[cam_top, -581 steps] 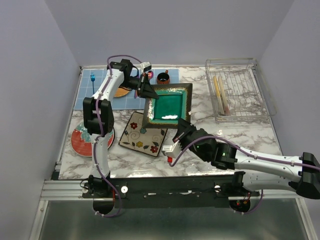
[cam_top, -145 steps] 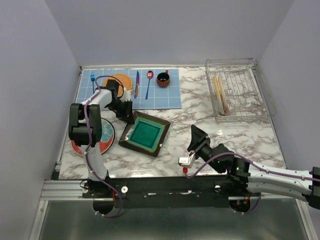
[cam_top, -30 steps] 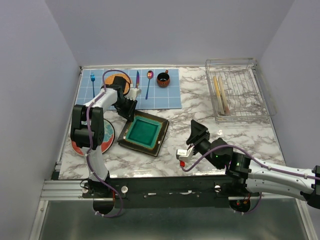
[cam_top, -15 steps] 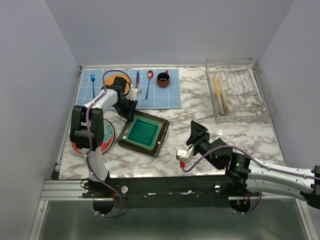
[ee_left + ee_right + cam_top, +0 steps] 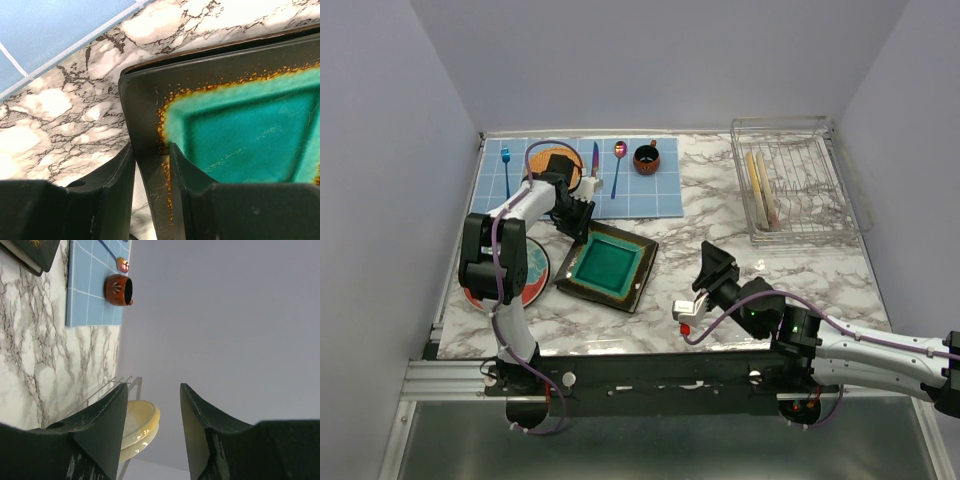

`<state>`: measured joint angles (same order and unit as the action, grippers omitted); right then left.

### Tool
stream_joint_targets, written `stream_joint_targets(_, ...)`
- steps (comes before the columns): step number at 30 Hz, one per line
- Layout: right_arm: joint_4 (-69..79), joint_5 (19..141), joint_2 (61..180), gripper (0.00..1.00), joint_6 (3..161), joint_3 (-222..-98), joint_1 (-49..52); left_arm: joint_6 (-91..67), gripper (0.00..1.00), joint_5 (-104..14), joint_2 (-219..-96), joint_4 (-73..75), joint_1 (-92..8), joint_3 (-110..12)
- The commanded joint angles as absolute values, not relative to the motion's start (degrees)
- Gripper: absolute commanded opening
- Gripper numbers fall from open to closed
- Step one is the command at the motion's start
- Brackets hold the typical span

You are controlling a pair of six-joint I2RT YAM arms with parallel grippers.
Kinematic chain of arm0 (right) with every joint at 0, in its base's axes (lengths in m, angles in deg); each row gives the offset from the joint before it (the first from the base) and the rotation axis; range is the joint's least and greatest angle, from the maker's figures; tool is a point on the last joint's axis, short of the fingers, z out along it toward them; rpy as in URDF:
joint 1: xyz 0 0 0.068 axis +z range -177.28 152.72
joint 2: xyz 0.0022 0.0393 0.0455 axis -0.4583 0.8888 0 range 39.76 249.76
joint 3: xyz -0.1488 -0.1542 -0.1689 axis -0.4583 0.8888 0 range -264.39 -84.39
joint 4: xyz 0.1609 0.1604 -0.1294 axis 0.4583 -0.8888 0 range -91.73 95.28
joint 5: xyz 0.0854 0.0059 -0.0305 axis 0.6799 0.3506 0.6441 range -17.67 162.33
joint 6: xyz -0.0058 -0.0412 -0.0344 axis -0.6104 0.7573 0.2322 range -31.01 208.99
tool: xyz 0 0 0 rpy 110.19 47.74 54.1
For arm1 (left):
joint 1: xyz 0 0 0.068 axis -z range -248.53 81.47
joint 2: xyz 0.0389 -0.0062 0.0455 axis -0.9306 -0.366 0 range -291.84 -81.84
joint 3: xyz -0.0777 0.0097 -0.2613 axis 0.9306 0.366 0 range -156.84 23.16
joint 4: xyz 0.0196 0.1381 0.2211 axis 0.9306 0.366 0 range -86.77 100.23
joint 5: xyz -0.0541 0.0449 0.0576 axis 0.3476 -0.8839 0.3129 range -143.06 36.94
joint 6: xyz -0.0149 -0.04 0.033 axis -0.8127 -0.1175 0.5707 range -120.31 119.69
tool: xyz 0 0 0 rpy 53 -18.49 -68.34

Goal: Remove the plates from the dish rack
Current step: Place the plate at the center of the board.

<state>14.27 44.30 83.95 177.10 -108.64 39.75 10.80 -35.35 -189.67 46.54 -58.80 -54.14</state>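
Tool [image 5: 150,152] on left pinches rim of square plate [image 5: 240,125].

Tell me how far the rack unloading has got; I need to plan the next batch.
Done: red plate lies on the table. In hand: square teal plate is down beside it, left gripper clamped on its rim. Remaining: two pale plates stand in the dish rack; right gripper is open, empty.

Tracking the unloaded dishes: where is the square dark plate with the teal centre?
In the top view the square plate lies on the floral square plate left of centre, just in front of the blue mat, its far rim gripped by the left gripper.
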Motion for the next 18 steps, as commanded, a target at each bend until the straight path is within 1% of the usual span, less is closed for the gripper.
stream_joint_targets(1,15.65,43.59,83.45,0.54,177.85,-108.21,39.52,10.33,0.32,-36.37,-189.16,48.41,-57.11,-51.29)
stream_joint_targets(7,15.73,43.86,83.53,0.54,177.85,-108.38,39.52,9.71,0.36,-35.93,-187.40,48.06,-56.84,-50.84)
stream_joint_targets(13,12.76,43.33,84.59,0.55,174.77,-111.54,39.43,9.18,0.45,-35.93,-185.91,48.50,-56.76,-51.46)
stream_joint_targets(18,11.87,43.50,85.29,0.55,173.10,-113.92,39.34,8.83,0.48,-36.19,-184.68,48.76,-56.75,-51.99)
